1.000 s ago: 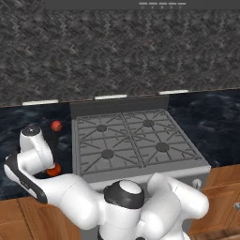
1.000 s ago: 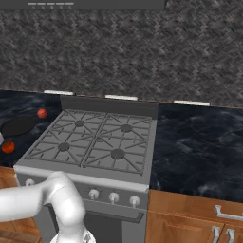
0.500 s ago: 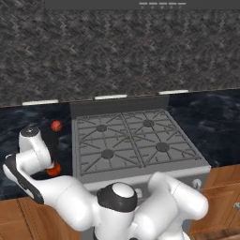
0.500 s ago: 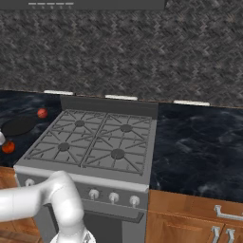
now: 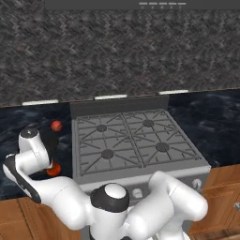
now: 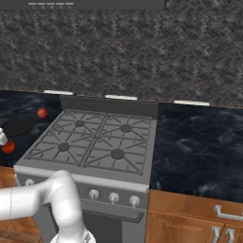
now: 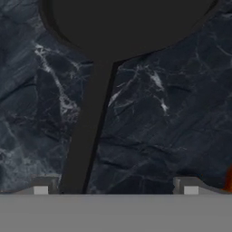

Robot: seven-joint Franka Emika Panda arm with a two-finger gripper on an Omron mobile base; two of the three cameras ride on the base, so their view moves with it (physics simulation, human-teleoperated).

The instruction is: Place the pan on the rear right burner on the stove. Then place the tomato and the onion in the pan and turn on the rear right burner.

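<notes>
Landmark for this entry: the stove (image 6: 95, 142), grey steel, four grey grates, all bare. The rear right burner (image 6: 126, 128) has nothing on it; I also see it in the left base view (image 5: 148, 123).

Around the stove: dark marbled counter (image 6: 199, 142) on both sides, wooden cabinet fronts (image 6: 190, 218) below with silver pulls, a rough grey stone backsplash (image 6: 142, 52) behind. A dark hood edge (image 5: 140, 4) runs along the top; it carries small pale marks too small for me to read. No readable writing on the stove's knobs (image 6: 114, 197).

Task things, all on the counter left of the stove: the pan (image 6: 19, 126) lies flat, well apart from the grates. The onion (image 6: 42, 113) sits just beyond the pan, near the stove's rear left corner. The tomato (image 6: 8, 147) sits nearer the counter's front edge, with the arm's white wrist just beside it; in the left base view the wrist partly covers it (image 5: 54, 169).

Hand view: I look down on the pan (image 7: 127, 22), its round body at the top and the long handle (image 7: 88, 131) running down toward the gripper (image 7: 115, 190). Fingers stand wide apart, holding nothing; the handle passes close by the left fingertip (image 7: 41, 189), and I cannot tell whether they touch. An orange-red sliver shows at the right edge, beside the other fingertip.
</notes>
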